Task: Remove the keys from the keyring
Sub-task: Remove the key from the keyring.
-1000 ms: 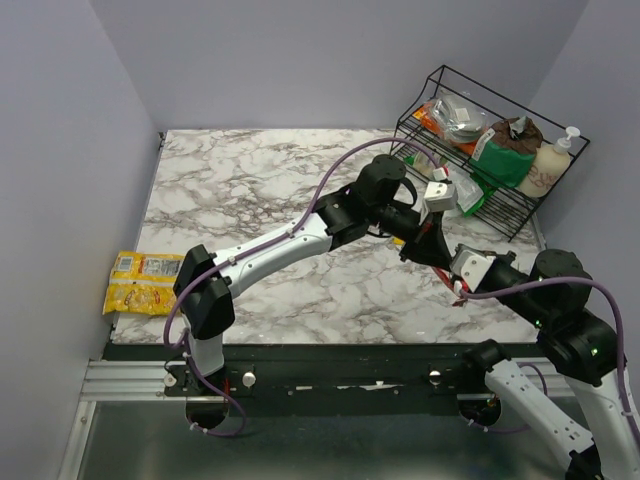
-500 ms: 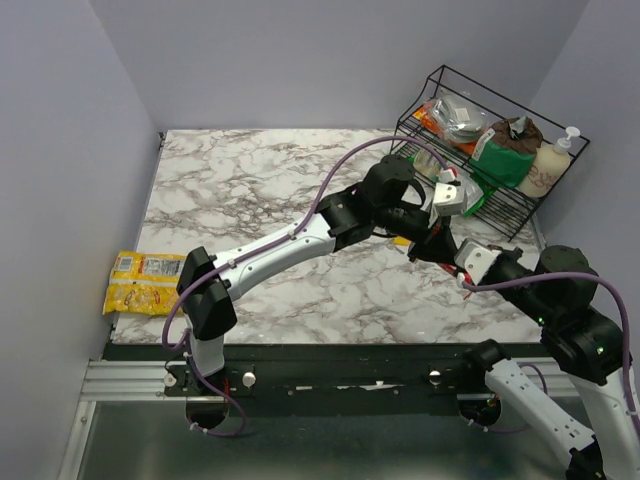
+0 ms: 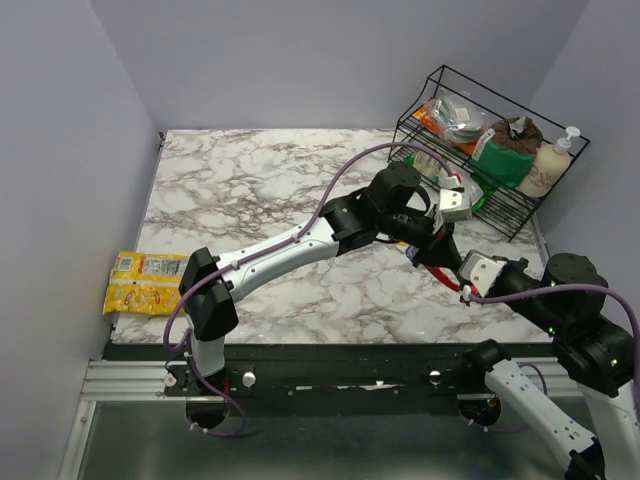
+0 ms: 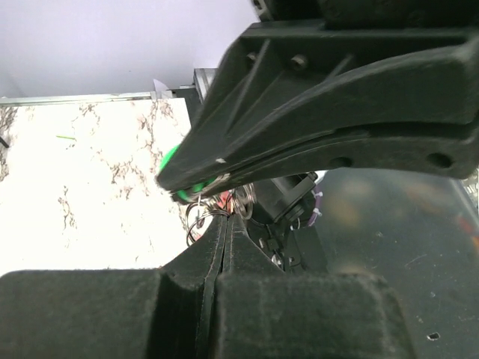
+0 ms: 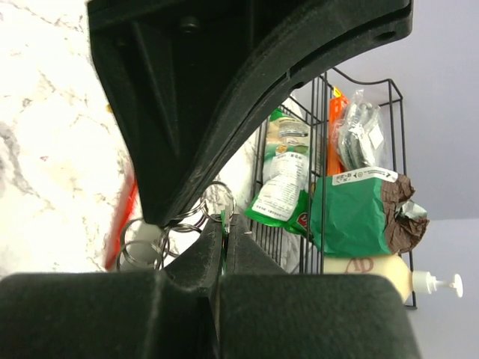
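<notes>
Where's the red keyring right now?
In the top view, the keyring is over the table's right side, between the tips of the left gripper and right gripper, just in front of the wire rack.

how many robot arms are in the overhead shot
2. The left arm stretches from the near left edge toward the wire rack; the right arm comes from the near right corner to meet it. None seems hidden.

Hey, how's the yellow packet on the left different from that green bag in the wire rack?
The yellow packet lies flat at the table's left edge; the green bag stands upright in the wire rack, far right. The packet looks thin; the bag is bulky with a crumpled brown top. Both are soft packaging.
</notes>
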{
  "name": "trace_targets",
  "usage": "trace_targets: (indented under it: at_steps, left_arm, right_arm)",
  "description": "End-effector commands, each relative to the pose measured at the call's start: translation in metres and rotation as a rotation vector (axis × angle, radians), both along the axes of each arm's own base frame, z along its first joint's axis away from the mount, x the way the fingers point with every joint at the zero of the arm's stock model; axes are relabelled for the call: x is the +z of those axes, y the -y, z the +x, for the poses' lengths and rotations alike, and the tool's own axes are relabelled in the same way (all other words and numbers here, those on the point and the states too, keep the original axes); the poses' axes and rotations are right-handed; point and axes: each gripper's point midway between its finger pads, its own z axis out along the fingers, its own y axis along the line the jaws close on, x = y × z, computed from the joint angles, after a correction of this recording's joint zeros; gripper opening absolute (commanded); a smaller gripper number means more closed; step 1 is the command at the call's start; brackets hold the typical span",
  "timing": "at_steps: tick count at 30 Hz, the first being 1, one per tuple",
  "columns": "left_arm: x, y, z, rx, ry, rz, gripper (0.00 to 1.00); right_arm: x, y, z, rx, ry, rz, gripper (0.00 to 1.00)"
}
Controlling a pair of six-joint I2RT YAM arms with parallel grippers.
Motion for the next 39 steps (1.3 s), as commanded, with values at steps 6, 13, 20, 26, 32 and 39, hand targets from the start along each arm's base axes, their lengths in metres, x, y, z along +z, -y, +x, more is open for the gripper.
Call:
trace_targets:
  at_steps: [6,13,20,26,32,39]
  left_arm:
    - [-0.082,-0.022,-0.002,0.029,-0.177,0.279,0.00]
    - [-0.074,-0.027,-0.019,-0.069,-0.196,0.251,0.00]
    - [-0.075,-0.028,-0.032,-0.102,-0.162,0.260,0.00]
    - [-0.078,-0.027,-0.037,-0.115,-0.155,0.275,0.00]
    - [-0.078,-0.028,-0.046,-0.164,-0.147,0.264,0.00]
    - [-0.069,-0.034,-0.064,-0.249,-0.147,0.241,0.00]
  right_arm:
    - [0.104,0.011,-0.002,-0.060,0.330,0.180,0.01]
    - [0.095,0.024,0.029,-0.207,0.359,0.199,0.01]
    - [0.095,0.016,0.042,-0.210,0.340,0.245,0.01]
    - [0.105,0.015,0.043,-0.213,0.335,0.280,0.01]
    - [0.107,0.016,0.049,-0.233,0.347,0.288,0.01]
    - [0.108,0.021,0.059,-0.290,0.364,0.316,0.01]
